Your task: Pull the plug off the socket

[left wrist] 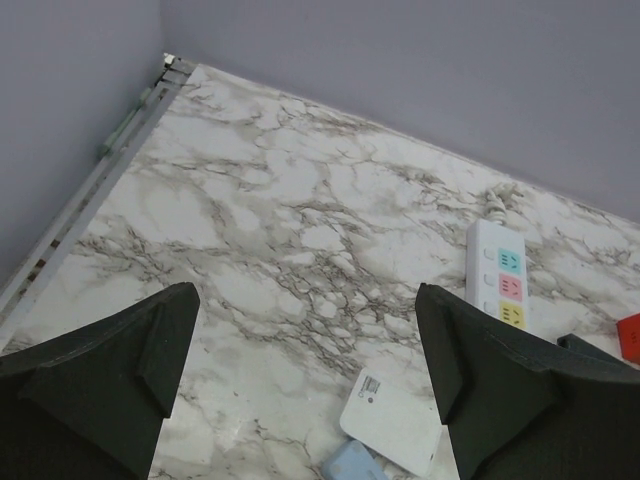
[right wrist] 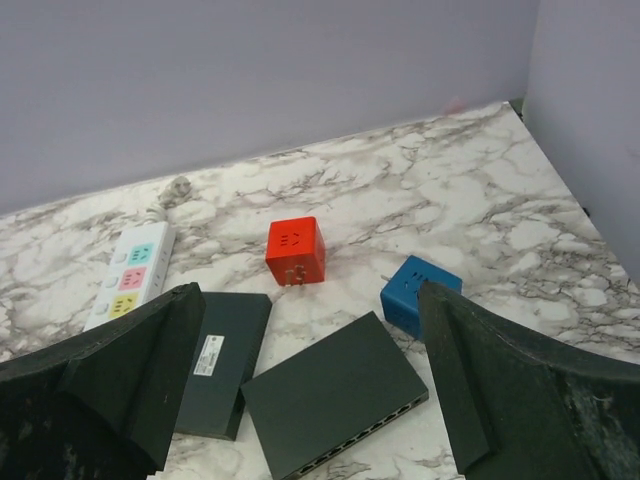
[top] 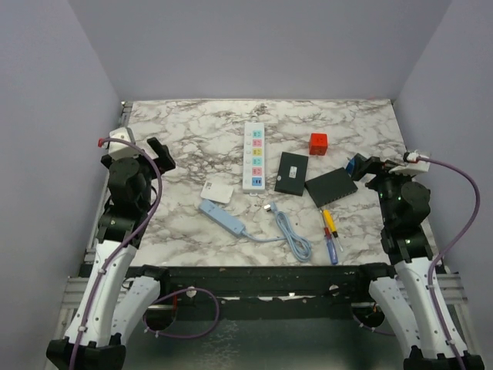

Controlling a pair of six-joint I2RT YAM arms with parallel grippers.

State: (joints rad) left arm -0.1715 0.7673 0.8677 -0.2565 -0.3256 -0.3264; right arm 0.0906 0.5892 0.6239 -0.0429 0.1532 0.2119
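Top external view shows you the socket (top: 253, 156) between the left pincer (top: 158, 153) and the right pincer (top: 360, 166), its long side pointing away from the arms. Your left one is a bit nearer; both are wide open, holding nothing

Robotics laboratory test cell. Plain lavender walls (top: 254, 46) closing off the top and both side edges of the overhead view. Marble-patterned table (top: 185, 131) at centre, bounded by a metal rail (left wrist: 100, 175) at the upper left of the left wrist view. Black mounting frame (top: 262, 277) along the bottom edge, carrying the left arm (top: 127, 193) and right arm (top: 404, 208), each trailed by a purple cable (top: 158, 181). Loose test items scattered mid-frame: white power strip (top: 254, 156), two dark flat boxes (top: 291, 173), red cube (top: 318, 143), blue cube (right wrist: 420, 293), coiled light-blue cable (top: 293, 235).
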